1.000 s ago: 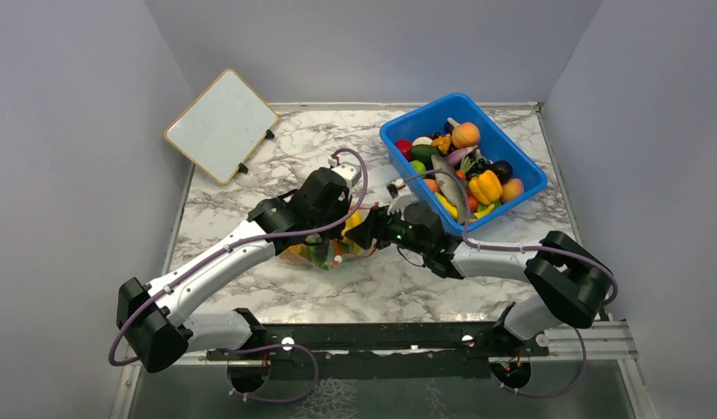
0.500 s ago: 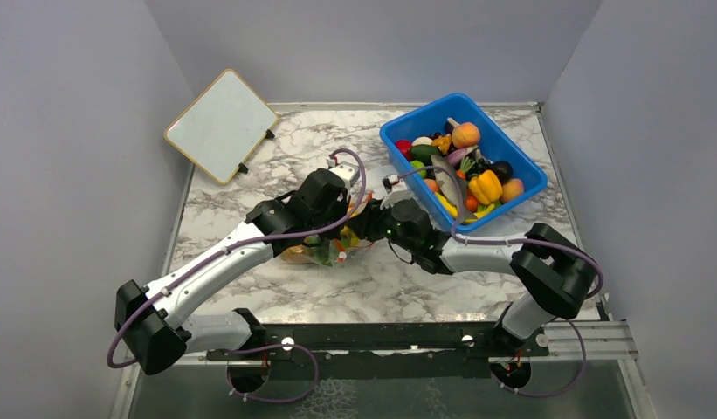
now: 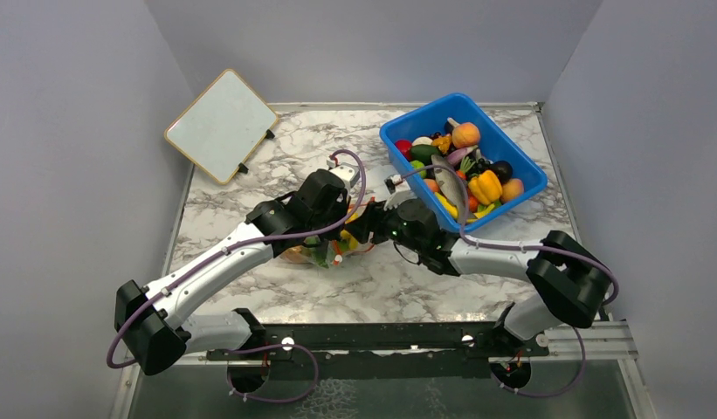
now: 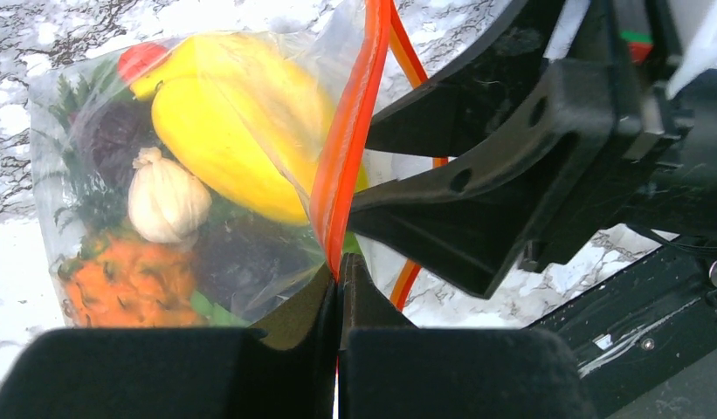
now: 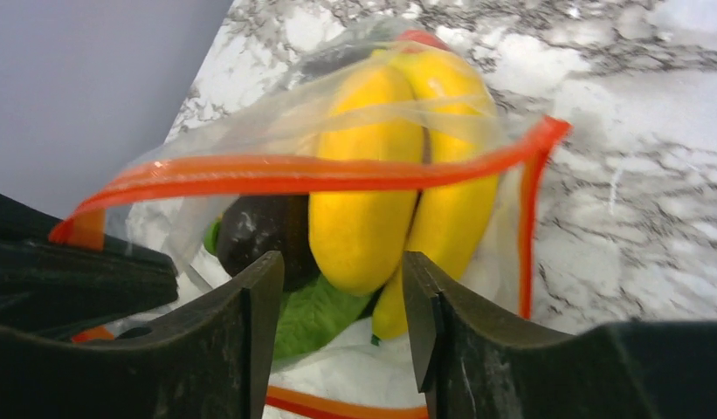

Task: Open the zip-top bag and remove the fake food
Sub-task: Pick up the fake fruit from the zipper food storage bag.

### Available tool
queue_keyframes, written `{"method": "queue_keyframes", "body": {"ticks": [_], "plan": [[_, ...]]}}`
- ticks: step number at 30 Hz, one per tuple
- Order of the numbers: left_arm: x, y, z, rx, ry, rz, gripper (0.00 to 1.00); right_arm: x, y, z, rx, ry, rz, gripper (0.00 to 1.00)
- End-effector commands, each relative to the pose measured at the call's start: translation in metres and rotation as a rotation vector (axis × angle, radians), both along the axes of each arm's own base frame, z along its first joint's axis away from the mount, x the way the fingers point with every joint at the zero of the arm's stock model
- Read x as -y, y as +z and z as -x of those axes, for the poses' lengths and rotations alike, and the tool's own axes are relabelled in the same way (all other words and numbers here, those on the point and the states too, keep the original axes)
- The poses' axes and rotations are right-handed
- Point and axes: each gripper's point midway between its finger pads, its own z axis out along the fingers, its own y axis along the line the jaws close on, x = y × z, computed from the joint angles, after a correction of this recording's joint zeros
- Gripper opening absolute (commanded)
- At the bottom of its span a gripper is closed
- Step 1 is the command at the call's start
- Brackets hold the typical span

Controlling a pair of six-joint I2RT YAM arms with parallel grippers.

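Observation:
The zip-top bag [image 3: 318, 251] lies on the marble table between my two grippers, its mouth open. My left gripper [image 4: 339, 279] is shut on the bag's red-orange zip strip [image 4: 350, 157] at one lip. Through the plastic I see a yellow banana [image 4: 241, 122], a white garlic [image 4: 167, 199] and an orange pineapple [image 4: 127, 284]. My right gripper [image 5: 341, 279] is open at the bag's mouth, its fingers either side of the banana [image 5: 372, 201] tip, above the green leaf [image 5: 315, 314]. The far lip of the zip strip [image 5: 320, 173] arches over the banana.
A blue bin [image 3: 422, 112] full of toy fruits and vegetables stands at the back right, close behind my right arm. A small whiteboard [image 3: 222, 125] leans at the back left. Grey walls enclose the table on three sides.
My right gripper has moved left and a little farther back, closer into the bag's mouth. My left gripper has kept its hold on the zip strip, nearly still.

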Motion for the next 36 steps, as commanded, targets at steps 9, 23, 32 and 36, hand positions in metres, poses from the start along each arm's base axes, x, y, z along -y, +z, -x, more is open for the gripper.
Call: {"method": "queue_keyframes", "body": {"ticks": [9,23,32,36], "plan": [[0.002,0.015,0.000,0.045,-0.004,0.050,0.00,-0.049,-0.009,-0.025,0.052,0.076,0.002,0.76],[0.000,0.012,0.000,0.046,0.003,0.038,0.00,-0.017,-0.010,0.002,0.021,0.059,-0.050,0.24],[0.005,0.003,0.006,0.039,-0.113,-0.004,0.00,0.019,-0.015,0.021,-0.172,-0.050,0.036,0.24],[0.010,-0.001,0.011,0.024,-0.168,-0.001,0.00,0.048,-0.042,0.020,-0.222,-0.163,0.142,0.25]]}}
